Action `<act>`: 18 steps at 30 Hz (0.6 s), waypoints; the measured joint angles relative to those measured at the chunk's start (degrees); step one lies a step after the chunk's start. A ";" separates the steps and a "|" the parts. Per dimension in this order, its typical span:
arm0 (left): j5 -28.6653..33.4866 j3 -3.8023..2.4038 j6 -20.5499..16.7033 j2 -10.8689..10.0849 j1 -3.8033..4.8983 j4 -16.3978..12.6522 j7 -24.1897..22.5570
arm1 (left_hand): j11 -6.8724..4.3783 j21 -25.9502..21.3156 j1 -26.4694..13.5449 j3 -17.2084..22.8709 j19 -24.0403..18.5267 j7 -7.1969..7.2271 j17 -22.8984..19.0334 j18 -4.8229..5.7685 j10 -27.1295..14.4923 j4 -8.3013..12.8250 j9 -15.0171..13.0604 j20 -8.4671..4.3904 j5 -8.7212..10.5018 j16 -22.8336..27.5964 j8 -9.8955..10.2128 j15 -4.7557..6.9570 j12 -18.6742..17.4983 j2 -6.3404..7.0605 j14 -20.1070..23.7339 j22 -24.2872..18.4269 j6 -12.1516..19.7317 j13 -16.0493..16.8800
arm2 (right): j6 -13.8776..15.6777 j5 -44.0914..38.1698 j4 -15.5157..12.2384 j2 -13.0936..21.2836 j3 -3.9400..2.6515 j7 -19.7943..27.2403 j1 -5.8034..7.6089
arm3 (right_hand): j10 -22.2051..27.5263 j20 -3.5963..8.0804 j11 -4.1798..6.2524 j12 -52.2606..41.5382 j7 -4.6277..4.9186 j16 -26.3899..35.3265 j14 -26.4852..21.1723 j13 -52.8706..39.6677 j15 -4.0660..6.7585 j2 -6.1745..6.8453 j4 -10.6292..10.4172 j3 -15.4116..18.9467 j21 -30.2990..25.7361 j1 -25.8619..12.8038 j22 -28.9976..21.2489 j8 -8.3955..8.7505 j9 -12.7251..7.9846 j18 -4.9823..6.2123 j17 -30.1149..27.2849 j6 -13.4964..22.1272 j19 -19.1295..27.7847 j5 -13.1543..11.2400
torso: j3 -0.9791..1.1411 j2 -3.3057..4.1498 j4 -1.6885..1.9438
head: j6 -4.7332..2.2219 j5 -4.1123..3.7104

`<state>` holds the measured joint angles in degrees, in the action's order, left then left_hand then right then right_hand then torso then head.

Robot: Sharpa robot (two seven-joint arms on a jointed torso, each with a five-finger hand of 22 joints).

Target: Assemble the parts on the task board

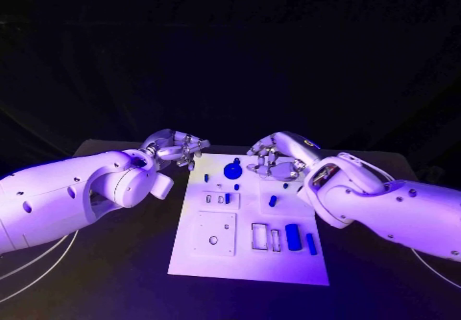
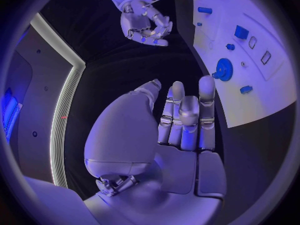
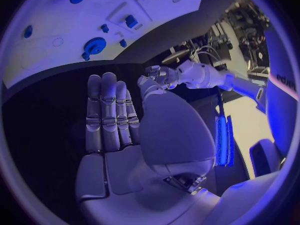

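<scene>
The white task board (image 1: 216,261) lies in the middle of the black table. A blue gear (image 1: 232,171) stands at its far end, also seen as the gear (image 2: 223,69) and the gear (image 3: 94,46). Small blue pegs (image 1: 273,200) sit mid-board, and two longer blue parts (image 1: 293,237) lie near the right front. My left hand (image 1: 178,150) hovers off the board's far left corner, fingers (image 2: 180,116) partly curled and empty. My right hand (image 1: 274,160) hangs above the far right corner beside the gear, fingers (image 3: 109,110) partly curled and holding nothing.
Pale rectangular plates and slots (image 1: 216,233) cover the board's front half. Bare black table (image 1: 115,267) lies on both sides of the board. A thin cable (image 1: 38,257) loops at the left front. Each wrist view also shows the other hand (image 2: 145,20) (image 3: 164,76).
</scene>
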<state>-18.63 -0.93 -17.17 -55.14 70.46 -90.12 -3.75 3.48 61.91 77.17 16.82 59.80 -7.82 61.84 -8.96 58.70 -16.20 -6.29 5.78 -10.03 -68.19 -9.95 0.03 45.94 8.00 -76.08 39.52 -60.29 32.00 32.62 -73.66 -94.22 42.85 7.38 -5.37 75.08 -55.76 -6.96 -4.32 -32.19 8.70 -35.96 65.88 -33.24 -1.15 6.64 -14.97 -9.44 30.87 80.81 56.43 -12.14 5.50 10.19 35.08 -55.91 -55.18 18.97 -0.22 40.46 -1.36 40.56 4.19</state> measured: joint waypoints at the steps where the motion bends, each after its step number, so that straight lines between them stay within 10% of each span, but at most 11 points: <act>1: -1.63 0.02 1.09 0.45 0.54 0.58 1.32 | -0.23 2.54 -0.35 -0.22 3.27 0.17 3.58 0.08 0.76 -0.18 -0.39 -0.27 0.00 -3.00 -0.57 0.25 0.02 -0.35 -2.45 4.20 -0.17 -0.09 | 0.15 4.75 -0.62 1.37 0.00 1.58 0.19 | -0.10 -0.81 -0.68 3.11 0.29 4.59 -3.39 2.95 -1.11 -0.03 0.26 -1.18 -3.24 1.07 -2.12 0.35 -0.17 0.00 -2.43 -0.29 2.67 0.34 | 0.06 -0.11 -0.04 | 0.00 0.05; 5: -10.06 0.03 6.26 2.28 2.86 2.38 7.62 | -1.16 13.31 -2.85 -1.94 14.78 0.97 12.90 2.71 3.82 -0.48 -1.98 -1.30 0.00 -14.01 -2.75 1.31 -0.49 -1.69 -7.71 21.48 -0.72 -0.90 | -0.29 17.45 -2.72 5.06 0.07 6.53 0.60 | -6.50 -3.82 -1.88 15.69 1.47 20.45 -2.51 17.87 -3.32 0.70 1.45 -4.80 -13.86 2.08 -12.73 2.73 -1.16 0.00 -13.36 -1.90 3.30 -0.68 | 0.35 -0.58 -0.24 | 0.16 0.42; 18: -32.51 0.52 22.53 10.59 5.14 6.77 28.18 | -3.53 18.59 -10.01 -12.48 19.00 3.54 13.11 4.35 14.34 -0.57 -9.74 -3.03 0.00 -19.43 -10.21 2.96 19.11 -2.19 -7.89 30.42 -1.24 21.62 | -4.21 32.08 -3.65 11.16 0.12 13.47 0.81 | -13.34 -2.66 -1.80 23.44 1.09 29.11 5.99 28.14 -2.42 1.15 3.20 -5.28 -18.85 -1.15 -22.91 5.75 -1.39 -0.01 -21.08 -4.72 -5.73 -0.04 | 1.13 -1.55 -0.70 | 0.60 0.90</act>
<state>-51.15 -0.40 5.36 -44.55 75.59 -83.35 24.42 -0.05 80.50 67.16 4.34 78.81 -4.29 74.95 -4.62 73.04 -16.76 -16.03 2.75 -10.03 -87.63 -20.16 2.99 65.05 5.81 -83.97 69.95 -61.53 53.62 28.41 -41.59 -97.88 54.00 7.51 8.10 75.89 -69.10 -9.62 -6.13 -8.75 9.80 -6.85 71.87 -5.10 -3.58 7.79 -11.77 -14.72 12.03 79.66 33.52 -6.39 4.11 10.18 14.00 -60.63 -60.91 18.93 0.91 38.91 -2.07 41.15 5.09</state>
